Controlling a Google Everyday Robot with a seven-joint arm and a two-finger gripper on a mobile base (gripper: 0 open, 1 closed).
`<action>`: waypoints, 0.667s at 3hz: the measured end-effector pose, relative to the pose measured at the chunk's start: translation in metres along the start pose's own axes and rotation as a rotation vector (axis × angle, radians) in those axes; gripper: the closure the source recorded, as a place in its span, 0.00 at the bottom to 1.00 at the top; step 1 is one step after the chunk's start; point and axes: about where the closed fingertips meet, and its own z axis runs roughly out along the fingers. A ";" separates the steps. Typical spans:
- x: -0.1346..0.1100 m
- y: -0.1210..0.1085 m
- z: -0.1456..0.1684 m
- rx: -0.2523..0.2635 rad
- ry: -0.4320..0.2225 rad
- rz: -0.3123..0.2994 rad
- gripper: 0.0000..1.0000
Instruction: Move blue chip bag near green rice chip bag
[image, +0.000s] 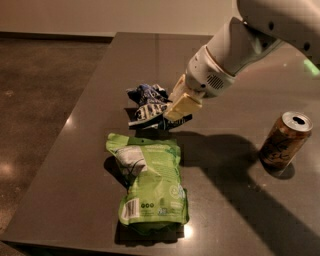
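The blue chip bag (147, 107) is small, dark blue and crumpled, with white lettering. It sits low over the dark table, just above the top edge of the green rice chip bag (152, 185), with a narrow gap between them. The green bag lies flat near the table's front edge, barcode end toward me. My gripper (176, 111), with cream-coloured fingers, comes in from the upper right and is opening at the right side of the blue bag. The fingertips are partly hidden by the bag's folds.
A brown drink can (285, 139) stands upright at the right side of the dark grey table (240, 210). The table's left edge (75, 125) runs diagonally, with brown floor beyond it. My arm casts a shadow across the table's middle.
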 end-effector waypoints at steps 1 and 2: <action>-0.001 0.001 0.000 0.000 0.000 -0.002 0.12; -0.002 0.001 0.001 0.001 0.001 -0.005 0.00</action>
